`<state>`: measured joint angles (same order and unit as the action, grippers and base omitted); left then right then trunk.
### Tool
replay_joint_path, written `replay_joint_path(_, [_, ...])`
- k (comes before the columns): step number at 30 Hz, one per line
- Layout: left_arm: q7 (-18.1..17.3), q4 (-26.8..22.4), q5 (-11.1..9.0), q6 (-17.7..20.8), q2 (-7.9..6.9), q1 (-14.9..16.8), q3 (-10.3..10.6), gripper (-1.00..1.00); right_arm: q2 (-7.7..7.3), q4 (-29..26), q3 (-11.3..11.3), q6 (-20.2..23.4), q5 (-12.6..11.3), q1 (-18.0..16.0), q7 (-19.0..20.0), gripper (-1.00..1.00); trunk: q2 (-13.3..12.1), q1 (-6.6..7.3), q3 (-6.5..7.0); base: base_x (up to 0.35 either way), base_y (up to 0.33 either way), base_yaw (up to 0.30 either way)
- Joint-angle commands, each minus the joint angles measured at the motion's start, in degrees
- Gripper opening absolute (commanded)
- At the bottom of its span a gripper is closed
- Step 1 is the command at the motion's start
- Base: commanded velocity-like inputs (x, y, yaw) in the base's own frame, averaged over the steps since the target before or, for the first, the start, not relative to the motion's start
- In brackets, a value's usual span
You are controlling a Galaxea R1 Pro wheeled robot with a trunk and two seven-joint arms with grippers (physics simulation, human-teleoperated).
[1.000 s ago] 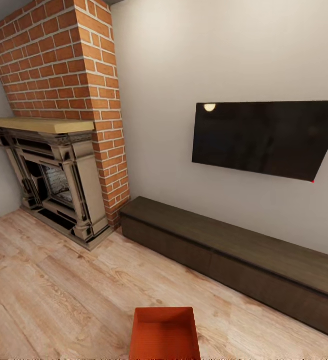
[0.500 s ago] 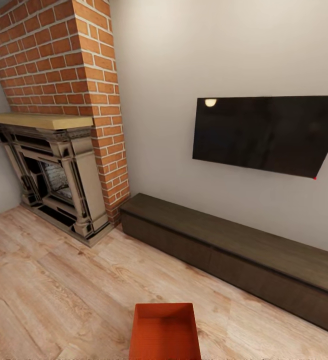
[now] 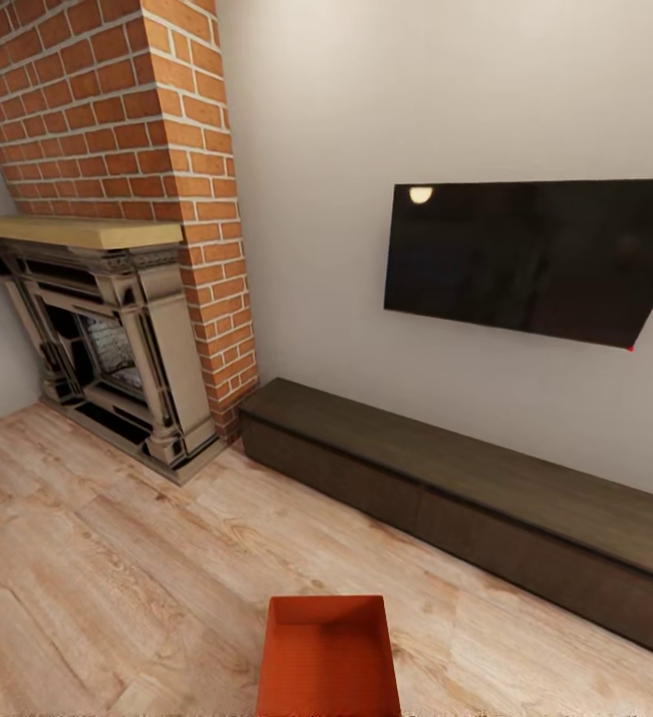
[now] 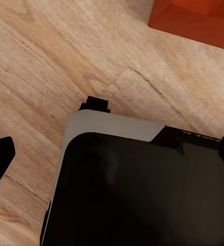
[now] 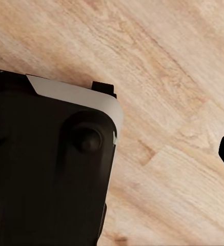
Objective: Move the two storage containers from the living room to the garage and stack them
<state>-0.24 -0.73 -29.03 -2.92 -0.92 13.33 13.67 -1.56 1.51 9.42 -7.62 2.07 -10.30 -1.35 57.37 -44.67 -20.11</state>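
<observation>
Storage container (image 3: pixel 328 657) sits on plank floor (image 3: pixel 117 578) directly ahead, near low cabinet (image 3: pixel 466 498). Approach: centre base on bin, stop short, then lower both arms. Gripper openings: can't tell, L or R

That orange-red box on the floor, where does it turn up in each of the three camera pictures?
Head view: the storage container sits at the bottom middle, open top up, on the wood plank floor.
Left wrist view: a corner of it shows at the upper right, beyond the robot's dark base.
Right wrist view: not in this picture.
Shared landmark: the light wood plank floor runs through all three views.
</observation>
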Motion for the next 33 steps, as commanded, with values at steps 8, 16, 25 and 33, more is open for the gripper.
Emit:
replay_joint_path(8, [-0.02, 0.03, -0.5, -0.15, 0.01, 0.03, 0.48, 1.0, 0.06, 0.16, 0.24, -0.29, 0.22, -0.07, -0.14, 1.0, 0.04, 0.0, -0.8, 0.0, 0.0, 0.0])
replay_joint_path(16, [-0.02, 0.03, -0.5, -0.15, -0.02, 0.03, 0.48, 1.0, 0.07, 0.16, 0.24, -0.21, 0.22, -0.07, -0.14, 1.0, 0.04, 0.0, -1.53, 0.0, 0.0, 0.0])
replay_joint_path(25, [-0.02, 0.03, -0.5, -0.15, 0.0, 0.03, 0.48, 1.0, 0.0, 0.16, 0.24, -0.2, 0.22, -0.07, -0.14, 1.0, 0.04, 0.0, -2.35, 0.0, 0.0, 0.0])
replay_joint_path(33, [-0.02, 0.03, -0.5, -0.15, 0.03, 0.03, 0.48, 1.0, 0.04, 0.16, 0.24, -0.2, 0.22, -0.07, -0.14, 1.0, 0.04, 0.0, -3.09, 0.0, 0.0, 0.0])
